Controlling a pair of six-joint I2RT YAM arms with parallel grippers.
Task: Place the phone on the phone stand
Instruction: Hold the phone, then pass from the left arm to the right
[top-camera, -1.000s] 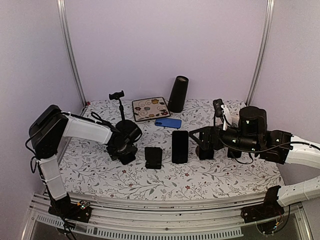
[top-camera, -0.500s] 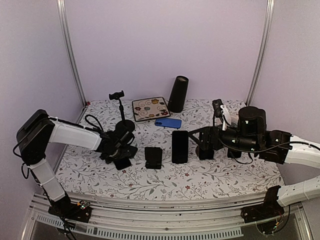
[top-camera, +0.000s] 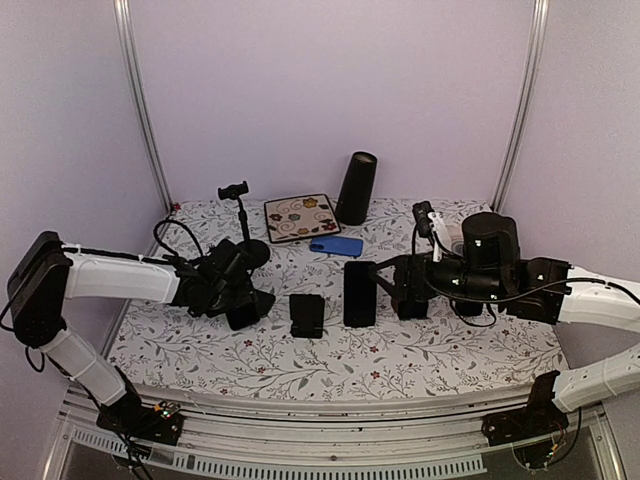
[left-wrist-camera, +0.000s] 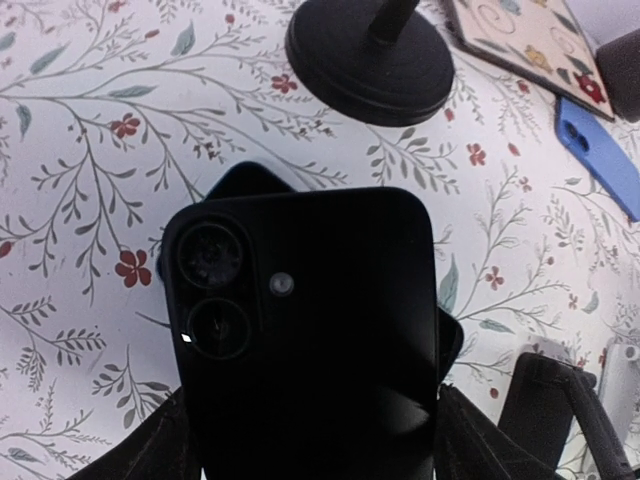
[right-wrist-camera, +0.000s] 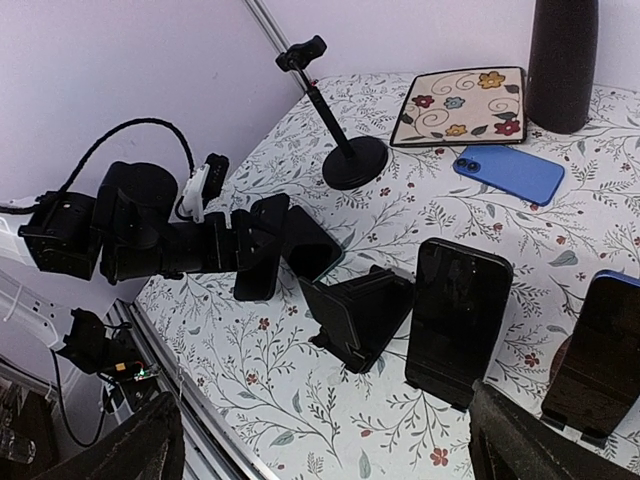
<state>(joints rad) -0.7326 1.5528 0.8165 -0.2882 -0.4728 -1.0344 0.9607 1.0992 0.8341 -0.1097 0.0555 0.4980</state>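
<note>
Black phone (left-wrist-camera: 310, 340) is sitting clamped in the left gripper (top-camera: 246, 307), just left of the empty phone stand (top-camera: 306, 314), so I am judging this the carry step, with the next move calling for leaning it onto the stand's ledge; right gripper (top-camera: 392, 285) is hanging wide open, empty.

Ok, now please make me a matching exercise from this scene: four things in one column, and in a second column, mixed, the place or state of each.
Things
1. blue phone
2. black phone on the left
3. black cylinder
4. small stand in the middle

Places or states
A. standing upright at the back
B. empty, nothing on it
C. between the fingers of the left gripper
D. lying flat, with nothing holding it

Pairs: 1-D, 2-C, 3-A, 4-B
</note>
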